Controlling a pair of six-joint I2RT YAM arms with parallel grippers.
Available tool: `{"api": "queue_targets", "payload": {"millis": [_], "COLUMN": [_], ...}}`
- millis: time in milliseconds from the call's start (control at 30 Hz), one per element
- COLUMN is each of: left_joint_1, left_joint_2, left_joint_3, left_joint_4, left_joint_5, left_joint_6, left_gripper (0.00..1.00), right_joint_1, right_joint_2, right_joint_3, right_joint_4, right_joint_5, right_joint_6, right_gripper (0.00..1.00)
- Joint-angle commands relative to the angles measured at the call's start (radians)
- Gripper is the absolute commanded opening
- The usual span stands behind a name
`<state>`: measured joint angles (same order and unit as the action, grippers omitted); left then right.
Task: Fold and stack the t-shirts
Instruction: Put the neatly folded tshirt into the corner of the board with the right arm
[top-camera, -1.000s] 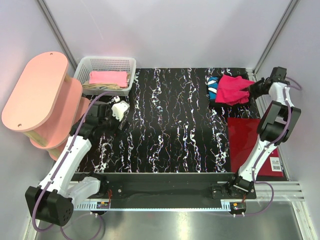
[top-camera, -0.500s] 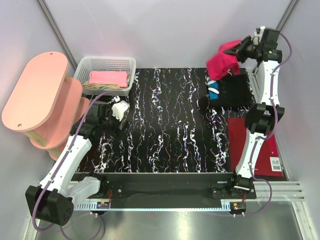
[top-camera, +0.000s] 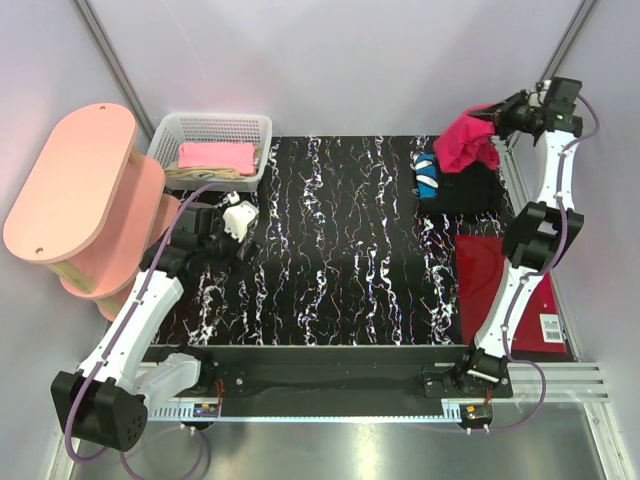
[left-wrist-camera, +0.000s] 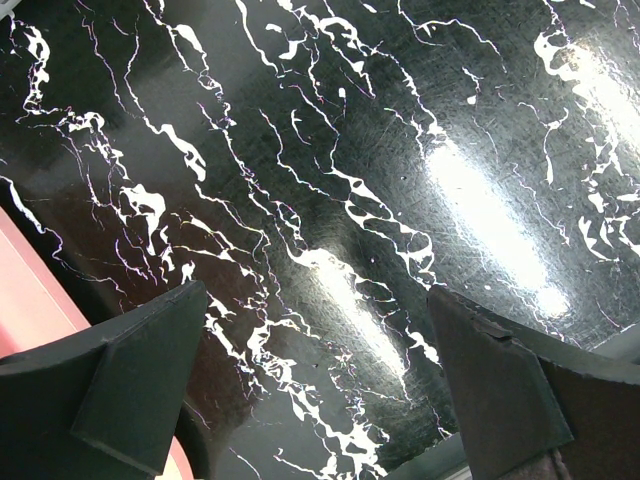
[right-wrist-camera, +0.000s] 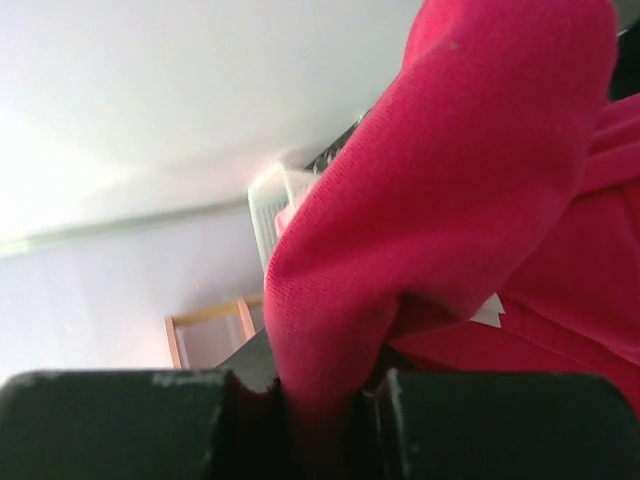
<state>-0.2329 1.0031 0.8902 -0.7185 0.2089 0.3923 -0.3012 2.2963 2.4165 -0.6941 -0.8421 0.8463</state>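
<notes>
My right gripper (top-camera: 500, 113) is raised at the far right corner and shut on the crimson-red t-shirt (top-camera: 468, 140), which hangs bunched from it above the table. In the right wrist view the red cloth (right-wrist-camera: 450, 200) is pinched between the jaws (right-wrist-camera: 322, 420), with a bit of white tag showing. Under it lies the black t-shirt (top-camera: 470, 185) with its blue-white patch (top-camera: 428, 176). A folded pink t-shirt (top-camera: 216, 156) lies on a beige one in the white basket (top-camera: 170, 132). My left gripper (top-camera: 236, 222) is open and empty over the table's left side (left-wrist-camera: 315, 400).
A flat dark-red rectangle (top-camera: 505, 290) with a barcode label lies at the right edge. A pink three-tier shelf (top-camera: 70, 185) stands at the far left next to the basket. The black marbled tabletop (top-camera: 340, 250) spans the middle.
My right gripper lifted the red t-shirt off the black one, swung high and left, then drew back right and slightly lower. The left arm has not moved.
</notes>
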Motion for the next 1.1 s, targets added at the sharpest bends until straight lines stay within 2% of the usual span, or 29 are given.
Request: {"api": "queue_targets", "payload": {"millis": [0, 100, 133, 200, 267, 367, 400, 467, 500, 533, 600, 800, 900, 1067], "left_joint_1": [0.006, 0.006, 0.006, 0.007, 0.009, 0.009, 0.009, 0.009, 0.009, 0.009, 0.01, 0.009, 0.009, 0.009], "left_joint_2": [-0.004, 0.006, 0.008, 0.009, 0.009, 0.002, 0.0, 0.005, 0.006, 0.012, 0.019, 0.009, -0.003, -0.024], "left_joint_3": [0.03, 0.033, 0.035, 0.038, 0.041, 0.041, 0.041, 0.039, 0.041, 0.042, 0.049, 0.067, 0.061, 0.052], "left_joint_4": [0.008, 0.008, 0.008, 0.008, 0.008, 0.008, 0.01, 0.011, 0.01, 0.011, 0.014, 0.013, 0.008, -0.009], "left_joint_5": [0.006, 0.003, 0.001, 0.001, 0.0, -0.006, -0.006, -0.006, -0.006, -0.003, 0.003, 0.029, 0.032, 0.024], "left_joint_6": [-0.004, -0.004, -0.004, -0.007, -0.006, -0.001, -0.001, 0.0, -0.001, -0.004, -0.009, -0.029, -0.033, -0.026], "left_gripper": [0.99, 0.99, 0.99, 0.99, 0.99, 0.99, 0.99, 0.99, 0.99, 0.99, 0.99, 0.99, 0.99, 0.99], "right_joint_1": [-0.038, -0.039, -0.041, -0.044, -0.045, -0.039, -0.03, -0.019, -0.003, 0.005, 0.02, 0.007, -0.018, -0.048], "right_joint_2": [0.041, 0.182, 0.216, 0.268, 0.267, 0.243, 0.227, 0.171, 0.151, 0.112, 0.066, -0.116, -0.165, -0.221], "right_joint_3": [0.117, 0.344, 0.433, 0.44, 0.363, 0.219, 0.113, 0.0, -0.089, -0.12, -0.221, -0.509, -0.557, -0.537], "right_joint_4": [0.041, 0.067, 0.085, 0.206, 0.3, 0.297, 0.294, 0.271, 0.249, 0.163, 0.059, 0.016, 0.007, -0.021], "right_joint_5": [-0.003, -0.069, -0.089, -0.136, -0.153, -0.208, -0.216, -0.241, -0.245, -0.239, -0.168, -0.017, 0.024, 0.139], "right_joint_6": [0.069, 0.154, 0.231, 0.311, 0.358, 0.304, 0.263, 0.226, 0.158, 0.108, -0.02, -0.104, -0.128, -0.15], "right_gripper": [0.0, 0.0, 0.0, 0.0, 0.0, 0.0, 0.0, 0.0, 0.0, 0.0, 0.0, 0.0, 0.0, 0.0]}}
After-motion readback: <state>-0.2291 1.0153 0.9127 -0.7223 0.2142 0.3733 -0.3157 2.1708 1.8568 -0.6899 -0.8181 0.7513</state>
